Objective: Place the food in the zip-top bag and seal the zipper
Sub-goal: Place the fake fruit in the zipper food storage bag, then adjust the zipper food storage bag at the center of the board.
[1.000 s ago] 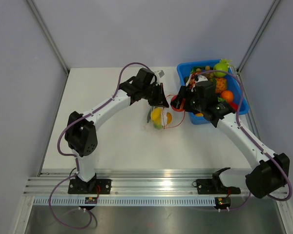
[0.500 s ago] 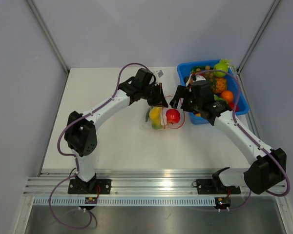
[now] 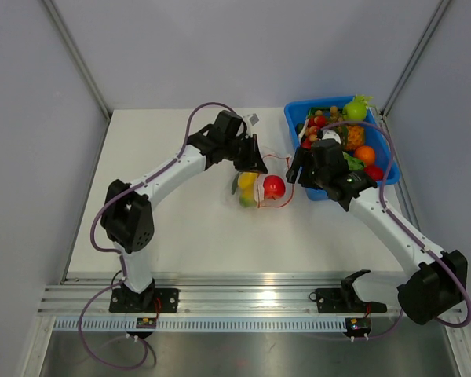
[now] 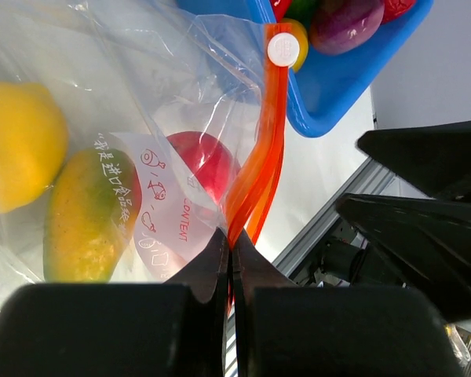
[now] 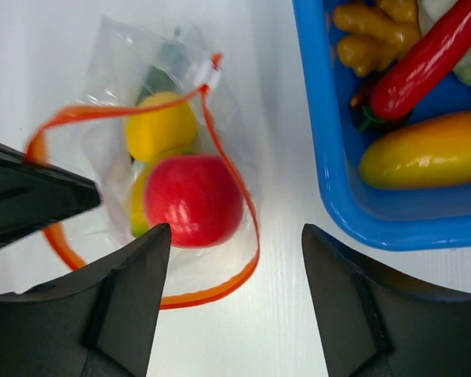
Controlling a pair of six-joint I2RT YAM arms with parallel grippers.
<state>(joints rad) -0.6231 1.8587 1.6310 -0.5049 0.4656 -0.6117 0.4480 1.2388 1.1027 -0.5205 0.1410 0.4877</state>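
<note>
bag: the clear zip-top bag (image 3: pixel 255 188) lies mid-counter, just left of the blue bin (image 3: pixel 388 169), mouth facing the bin and held in a wide loop

zipper: the orange zipper (image 5: pixel 247 212) is unsealed, curving round the opening

left gripper: the left gripper (image 4: pixel 231 259) is clamped tight on the zipper strip, propping the mouth up

right gripper: the right gripper (image 5: pixel 231 236) hangs over the bag mouth, jaws spread wide, nothing between them

food in bag: a red apple (image 5: pixel 192 199) sits just inside the mouth, with a yellow lemon (image 5: pixel 161 126) and a yellow-green mango-looking thing (image 4: pixel 86 212) deeper in

food left: plenty in the bin, incl. a red chili (image 5: pixel 436 59) and a yellow piece (image 5: pixel 432 157)

step: loading, I'd say, with the apple in

next: right gripper probably closes on the edge of the bag mouth; the left needs to hold that mouth open
</note>
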